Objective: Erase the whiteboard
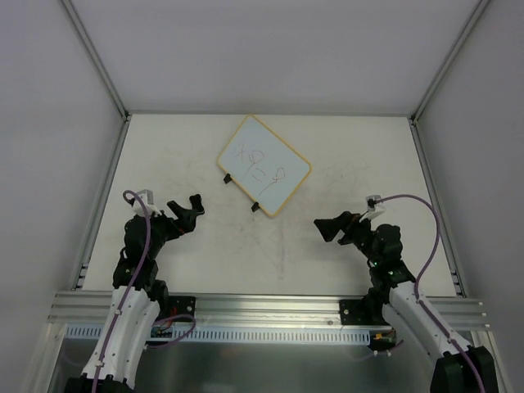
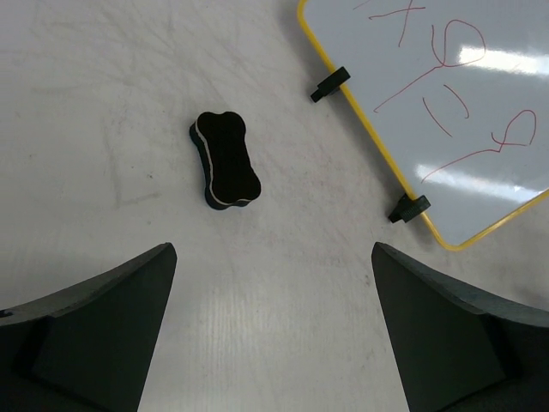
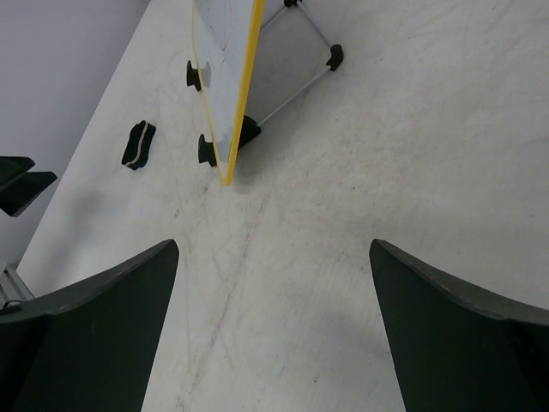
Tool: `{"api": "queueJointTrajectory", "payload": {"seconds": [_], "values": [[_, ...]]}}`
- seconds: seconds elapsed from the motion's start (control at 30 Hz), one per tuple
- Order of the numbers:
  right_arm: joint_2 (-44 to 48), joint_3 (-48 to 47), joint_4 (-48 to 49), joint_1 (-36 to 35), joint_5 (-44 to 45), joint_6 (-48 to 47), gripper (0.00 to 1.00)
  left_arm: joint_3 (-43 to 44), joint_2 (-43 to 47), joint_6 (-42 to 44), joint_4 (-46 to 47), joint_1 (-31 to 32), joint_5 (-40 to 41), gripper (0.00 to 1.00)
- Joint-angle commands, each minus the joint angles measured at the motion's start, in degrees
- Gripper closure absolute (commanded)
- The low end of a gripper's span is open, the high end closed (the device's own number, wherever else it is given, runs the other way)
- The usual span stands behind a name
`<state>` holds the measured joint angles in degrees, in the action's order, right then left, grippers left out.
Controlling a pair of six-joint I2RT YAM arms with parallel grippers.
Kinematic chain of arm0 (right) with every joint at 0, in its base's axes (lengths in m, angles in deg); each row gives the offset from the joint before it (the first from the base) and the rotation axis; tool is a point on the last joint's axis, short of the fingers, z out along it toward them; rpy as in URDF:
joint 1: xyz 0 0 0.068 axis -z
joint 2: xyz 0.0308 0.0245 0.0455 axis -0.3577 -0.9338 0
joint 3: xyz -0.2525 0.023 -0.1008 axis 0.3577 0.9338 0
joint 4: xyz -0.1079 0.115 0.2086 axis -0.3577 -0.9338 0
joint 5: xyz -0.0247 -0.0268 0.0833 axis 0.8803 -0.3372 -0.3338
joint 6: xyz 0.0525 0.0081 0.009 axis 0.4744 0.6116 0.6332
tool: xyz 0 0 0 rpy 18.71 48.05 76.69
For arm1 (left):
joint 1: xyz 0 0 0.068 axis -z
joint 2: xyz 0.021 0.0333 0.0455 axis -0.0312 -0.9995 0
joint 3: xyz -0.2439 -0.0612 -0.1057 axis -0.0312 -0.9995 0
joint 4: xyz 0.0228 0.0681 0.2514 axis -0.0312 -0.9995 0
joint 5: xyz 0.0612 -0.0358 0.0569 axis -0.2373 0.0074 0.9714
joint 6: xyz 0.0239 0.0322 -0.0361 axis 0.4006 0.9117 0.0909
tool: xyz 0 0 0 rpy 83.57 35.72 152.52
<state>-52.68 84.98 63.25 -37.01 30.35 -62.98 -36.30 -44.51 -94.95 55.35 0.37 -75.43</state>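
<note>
My left gripper and right gripper both hang above the table, jaws spread wide, holding nothing. The whiteboard sits at the far middle of the table, turned askew, beyond and between them. It is white with a thin yellow rim, red scribbles across its face and two black clips on its near edge. My right wrist view shows it propped on a wire stand. A black bone-shaped eraser lies near it, not touching.

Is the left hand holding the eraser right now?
No, the eraser lies on the table ahead of the open left hand, touching neither finger.
</note>
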Motion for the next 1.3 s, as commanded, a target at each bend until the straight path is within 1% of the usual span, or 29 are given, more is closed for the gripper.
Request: {"api": "queueJointTrajectory", "payload": {"seconds": [0.0, 0.03, 0.1, 0.13, 0.17, 0.23, 0.27, 0.33, 0.37, 0.43, 0.47, 0.57, 0.6, 0.63, 0.77, 0.93, 1.03, 1.1, 1.13, 1.27], "values": [[-7.1, -4.3, 10.4, -0.3, -4.9, -2.5, 0.01, 2.7, -2.3, -1.8, 1.1, -0.4, 2.1, 0.01], [-8.8, -5.1, 12.3, -0.3, -5.2, -2.4, 0.01, 2.9, -3.3, -1.7, 1.1, -0.4, 2.1, 0.01], [-12.5, -5.6, 19.7, -0.3, -6.1, -2.2, 0.03, 3.3, -4.0, -1.5, 1.1, -0.4, 1.6, 0.01], [-17.2, -5.7, 22.3, -0.3, -7.4, -1.7, 0.03, 3.3, -4.2, -1.2, 1.1, -0.4, 1.4, 0.01], [-19.5, -6.3, 27.0, -0.3, -8.0, -0.9, 0.03, 3.3, -4.2, -1.1, 1.1, -0.4, 1.2, 0.01], [-24.6, -6.9, 32.5, -0.3, -9.8, 0.4, 0.04, 3.2, -3.8, -0.5, 1.1, -0.4, 1.1, 0.01], [-29.7, -7.1, 38.0, -0.2, -9.9, 1.5, 0.04, 3.0, -3.6, -0.4, 1.1, -0.4, 1.1, 0.01], [-35.2, -7.8, 44.1, -0.3, -11.6, 3.9, 0.06, 3.0, -3.1, -0.3, 1.1, -0.4, 1.3, 0.01], [-40.6, -8.5, 50.0, -0.2, -11.8, 4.5, 0.06, 2.9, -3.0, -0.2, 1.1, -0.4, 1.3, 0.01], [-45.5, -9.7, 54.7, -0.1, -12.7, 6.8, 0.09, 2.9, -2.9, -0.1, 1.1, -0.4, 1.3, 0.01], [-50.0, -10.6, 58.5, -0.3, -13.0, 7.4, 0.10, 2.9, -3.0, -0.1, 1.1, -0.4, 1.3, 0.01], [-56.3, -14.4, 64.0, -0.3, -13.5, 8.9, 0.12, 3.1, -3.3, 0.0, 1.1, -0.4, 1.2, 0.01], [-59.6, -17.0, 64.2, -0.4, -13.7, 9.3, 0.12, 3.1, -3.5, 0.0, 1.1, -0.4, 1.2, 0.01], [-60.9, -18.2, 64.4, -0.4, -14.2, 9.4, 0.13, 3.1, -3.4, 0.0, 1.1, -0.4, 1.2, 0.01], [-64.3, -22.6, 64.3, -1.4, -13.8, 8.4, 0.16, 3.1, -3.4, 0.2, 1.1, -0.4, 1.1, 0.01], [-67.6, -26.9, 64.3, -1.6, -14.0, 9.2, 0.18, 3.2, -3.4, 0.3, 1.1, -0.4, 1.2, 0.01], [-69.2, -28.9, 64.3, -1.6, -14.3, 9.6, 0.23, 3.2, -3.4, 0.3, 1.1, -0.4, 2.1, 0.01], [-69.9, -29.9, 64.3, -1.6, -14.9, 9.9, 0.30, 3.1, -3.4, 0.3, 1.0, -0.4, 2.7, 0.01], [-70.1, -30.3, 64.3, -1.6, -15.0, 10.2, 0.36, 3.1, -3.6, 0.2, 1.0, -0.4, 2.8, 0.01], [-71.0, -31.1, 64.2, -1.6, -15.3, 10.7, 0.37, 3.5, -5.1, -0.1, 0.9, -0.4, 3.8, 0.01]]}}
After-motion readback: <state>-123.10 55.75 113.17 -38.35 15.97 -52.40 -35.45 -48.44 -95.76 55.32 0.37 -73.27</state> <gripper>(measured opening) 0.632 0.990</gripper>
